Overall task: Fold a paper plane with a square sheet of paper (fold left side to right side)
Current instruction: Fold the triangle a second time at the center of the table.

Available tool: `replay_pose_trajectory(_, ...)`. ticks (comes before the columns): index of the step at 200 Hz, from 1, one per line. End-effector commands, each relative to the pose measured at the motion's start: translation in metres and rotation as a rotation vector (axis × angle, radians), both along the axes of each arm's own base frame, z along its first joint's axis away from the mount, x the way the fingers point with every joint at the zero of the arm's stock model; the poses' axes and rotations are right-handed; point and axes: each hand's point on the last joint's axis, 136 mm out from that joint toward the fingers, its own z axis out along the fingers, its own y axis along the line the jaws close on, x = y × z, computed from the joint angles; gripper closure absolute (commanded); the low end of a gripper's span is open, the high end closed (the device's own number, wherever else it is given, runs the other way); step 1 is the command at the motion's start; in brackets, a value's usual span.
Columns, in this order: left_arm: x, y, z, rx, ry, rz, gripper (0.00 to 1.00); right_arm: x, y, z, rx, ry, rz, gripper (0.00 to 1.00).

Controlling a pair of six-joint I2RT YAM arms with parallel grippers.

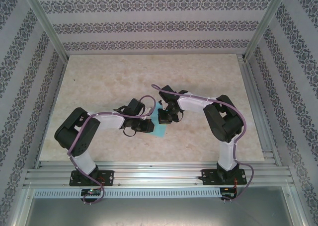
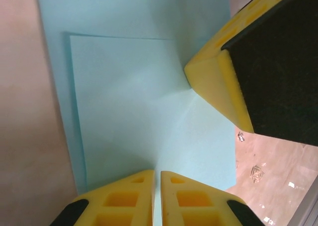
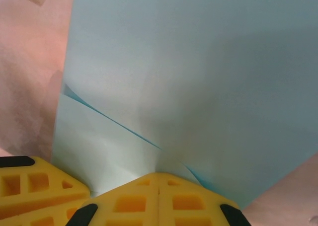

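You're folding the square sheet of paper (image 1: 160, 129) near the table (image 1: 99, 72) middle, left gripper (image 2: 156, 174) slightly open at its edge, right gripper (image 3: 158, 176) clenched empty and pinning the flap; next probably needs creasing flat.

Beige marbled tabletop (image 1: 109, 77) lying beneath the left claw (image 1: 151, 126), patterned walls (image 1: 149, 22) standing beyond it, aluminium rails (image 1: 159, 174) running nearer.

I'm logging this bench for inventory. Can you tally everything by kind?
Paper sheet: 1
Grippers: 2 (left gripper, right gripper)
Table: 1
Total: 4
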Motion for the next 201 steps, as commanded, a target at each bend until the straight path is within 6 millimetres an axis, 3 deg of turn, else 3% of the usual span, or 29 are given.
replay_pose_trajectory(1, -0.019, 0.021, -0.015, 0.094, 0.033, -0.008, 0.89, -0.017, -0.041, -0.035, -0.2, 0.073, -0.004, 0.96)
replay_pose_trajectory(72, -0.045, 0.049, -0.024, 0.149, 0.07, 0.027, 0.89, -0.016, -0.043, -0.037, -0.201, 0.083, -0.002, 0.96)
replay_pose_trajectory(120, -0.043, 0.071, -0.016, 0.149, 0.075, 0.112, 0.89, -0.015, -0.041, -0.035, -0.194, 0.081, -0.002, 0.96)
replay_pose_trajectory(142, -0.028, 0.06, 0.011, 0.041, 0.035, 0.137, 0.89, -0.014, -0.039, -0.033, -0.191, 0.078, 0.002, 0.96)
replay_pose_trajectory(172, -0.01, 0.029, 0.05, -0.135, -0.003, 0.094, 0.9, -0.013, -0.039, -0.031, -0.188, 0.075, -0.001, 0.96)
replay_pose_trajectory(201, -0.004, 0.009, 0.06, -0.224, 0.007, 0.051, 0.91, -0.013, -0.037, -0.031, -0.185, 0.074, -0.001, 0.96)
